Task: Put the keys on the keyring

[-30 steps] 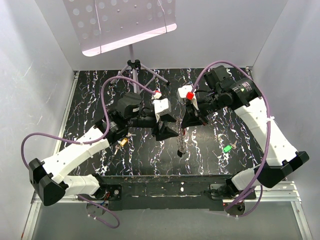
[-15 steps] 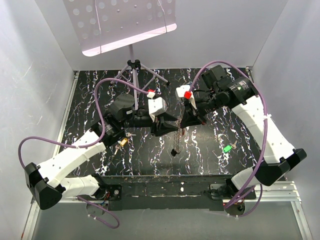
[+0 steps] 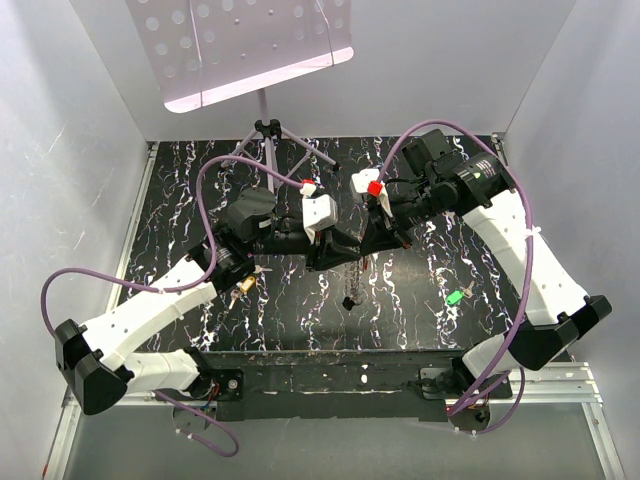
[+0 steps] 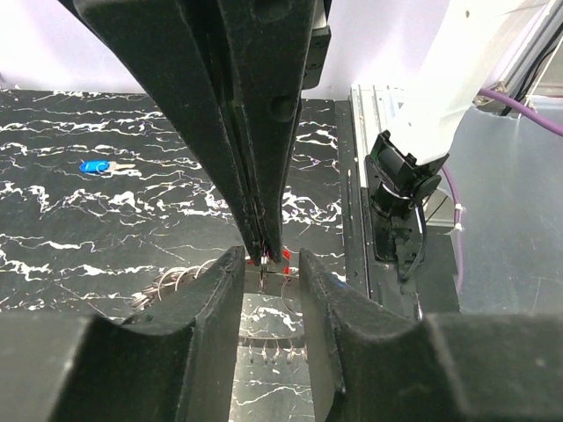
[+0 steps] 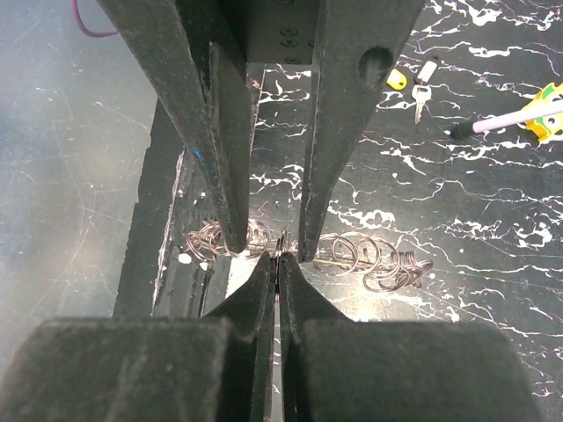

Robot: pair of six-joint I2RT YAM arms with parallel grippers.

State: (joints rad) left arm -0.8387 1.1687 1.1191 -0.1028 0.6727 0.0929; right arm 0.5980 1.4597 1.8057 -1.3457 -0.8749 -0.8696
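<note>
Pinching the dangling keyring chain (image 3: 350,288) in its pressed-together right hand (image 5: 279,258), the robot may drop it if the half-spread left hand (image 4: 268,264), straddling those fingertips, knocks them.

I see two robot arms: a left arm (image 3: 150,305) and a right arm (image 3: 530,260). There is one green key (image 3: 455,297), one blue key (image 4: 95,166) and one brass key (image 3: 243,286).

Two arms, the left arm (image 3: 150,310) and the right arm (image 3: 540,270), wear smooth white plastic shells between chunky black joint housings. A looping purple cable (image 3: 430,126) trails each. Small red caps (image 3: 376,188) sit beside white wrist blocks (image 3: 318,212); matte black tapered fingers (image 5: 352,105) show one round hole
</note>
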